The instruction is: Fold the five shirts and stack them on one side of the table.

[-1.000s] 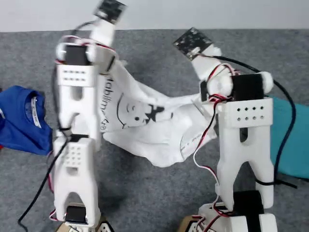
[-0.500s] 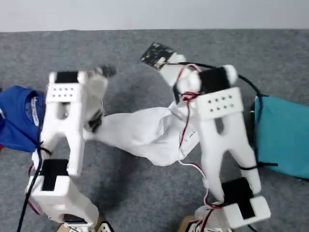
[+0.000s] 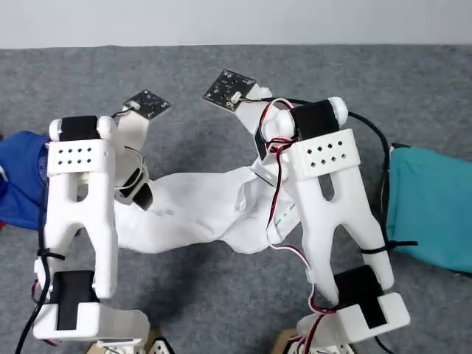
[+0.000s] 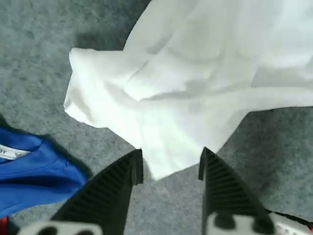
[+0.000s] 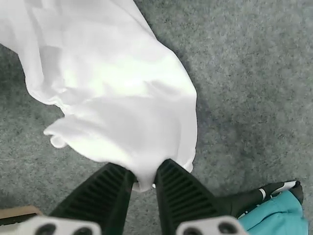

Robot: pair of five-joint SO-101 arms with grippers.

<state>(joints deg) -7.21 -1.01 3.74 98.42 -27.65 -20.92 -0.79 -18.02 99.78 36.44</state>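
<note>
White shirt [image 3: 199, 214] lay bunched on the bench [image 3: 369, 88], unfolded; right tool [image 5: 145, 176] pinched its edge, left tool [image 4: 169, 157] gaped wide. I judged most folding left.

a speckled grey carpet-like covering [image 3: 413, 88] spreads across the work surface. a plain pale strip [image 3: 310, 22] runs along its far edge, and a tan piece [image 3: 284, 341] shows at the near edge.

centre shirt [image 3: 193, 215] on table [image 3: 221, 74], left shirt [image 3: 21, 177], right shirt [image 3: 434, 208] at its edges
</note>
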